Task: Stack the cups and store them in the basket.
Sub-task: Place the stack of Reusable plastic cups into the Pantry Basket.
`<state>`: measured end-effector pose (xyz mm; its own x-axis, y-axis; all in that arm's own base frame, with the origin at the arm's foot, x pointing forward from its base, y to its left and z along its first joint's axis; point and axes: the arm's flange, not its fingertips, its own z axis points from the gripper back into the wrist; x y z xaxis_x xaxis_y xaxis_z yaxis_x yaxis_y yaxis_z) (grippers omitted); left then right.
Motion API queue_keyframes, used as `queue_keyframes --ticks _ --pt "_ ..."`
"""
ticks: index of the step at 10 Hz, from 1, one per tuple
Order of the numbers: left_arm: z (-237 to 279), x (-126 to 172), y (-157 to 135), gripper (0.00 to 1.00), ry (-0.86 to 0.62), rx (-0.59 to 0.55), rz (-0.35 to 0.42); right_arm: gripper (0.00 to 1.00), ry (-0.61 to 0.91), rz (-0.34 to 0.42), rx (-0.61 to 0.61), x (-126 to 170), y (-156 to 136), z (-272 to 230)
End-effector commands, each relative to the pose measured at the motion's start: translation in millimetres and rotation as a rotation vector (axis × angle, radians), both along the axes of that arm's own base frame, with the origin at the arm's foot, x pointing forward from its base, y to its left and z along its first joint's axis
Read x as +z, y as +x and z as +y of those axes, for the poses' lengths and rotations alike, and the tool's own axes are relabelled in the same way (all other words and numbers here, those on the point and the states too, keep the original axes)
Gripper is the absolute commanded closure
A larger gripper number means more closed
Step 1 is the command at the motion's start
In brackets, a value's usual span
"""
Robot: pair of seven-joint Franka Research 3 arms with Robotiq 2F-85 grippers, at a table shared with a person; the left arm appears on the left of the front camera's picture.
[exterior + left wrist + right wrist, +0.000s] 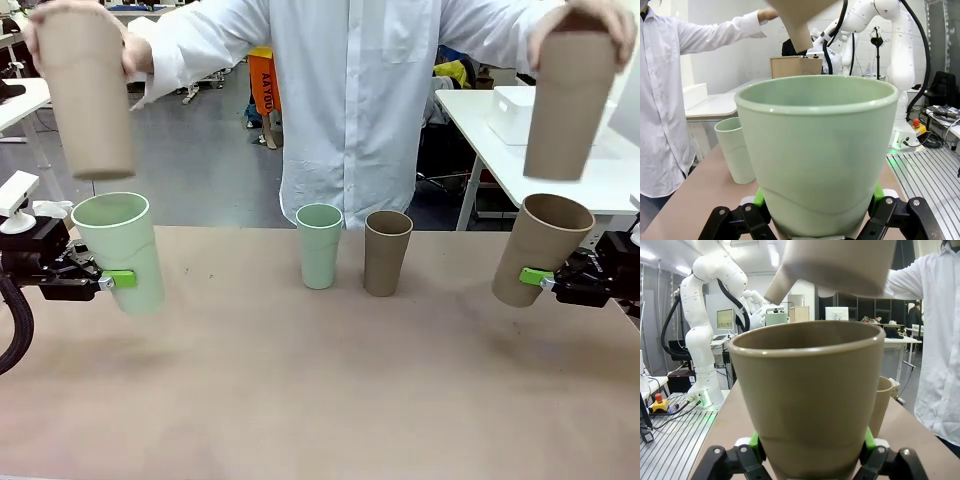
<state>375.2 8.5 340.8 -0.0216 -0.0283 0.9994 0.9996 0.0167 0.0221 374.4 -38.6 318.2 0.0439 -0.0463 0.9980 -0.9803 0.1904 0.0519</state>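
Mint green fills the left claw point(120, 278): it is clenched on a pale green cup point(118, 250), mouth up and slightly tilted, with a green pad point(119, 278) pressed against the wall low on the cup. In the left wrist view the same cup point(820, 150) sits between the left claw's point(817, 215) two fingers, pads point(759, 196) tight on either side. Straight above this claw the person's hand point(80, 25) holds a brown cup point(88, 95) upright, its base just over the green mouth and not touching it. The right claw point(537, 277) grips a brown cup point(542, 250) the same way, low on its wall, leaning with the mouth tipped away from the middle of the table point(300, 400); the right wrist view shows that cup point(807, 395) wedged between the green pads. Over this claw the person's other hand point(585, 20) hangs a second brown cup point(568, 105), also apart from the one below. Between the two claws, well away from each, a mint cup point(319, 245) and a brown cup point(387, 252) stand upright just beside one another near the far edge. Beyond the right claw a white bin point(520, 112) rests on a white side table point(600, 175).
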Motion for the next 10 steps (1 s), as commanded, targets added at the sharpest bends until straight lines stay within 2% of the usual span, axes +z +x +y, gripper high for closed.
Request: queue_keyframes --ticks 1,10 --pt "-0.4 2.6 0.6 0.15 -0.001 -0.001 -0.006 0.15 0.005 -0.007 -0.002 3.5 0.3 -0.2" --pt "-0.4 2.6 0.6 0.15 -0.001 -0.001 -0.006 0.15 0.005 -0.007 -0.002 3.5 0.3 -0.2"
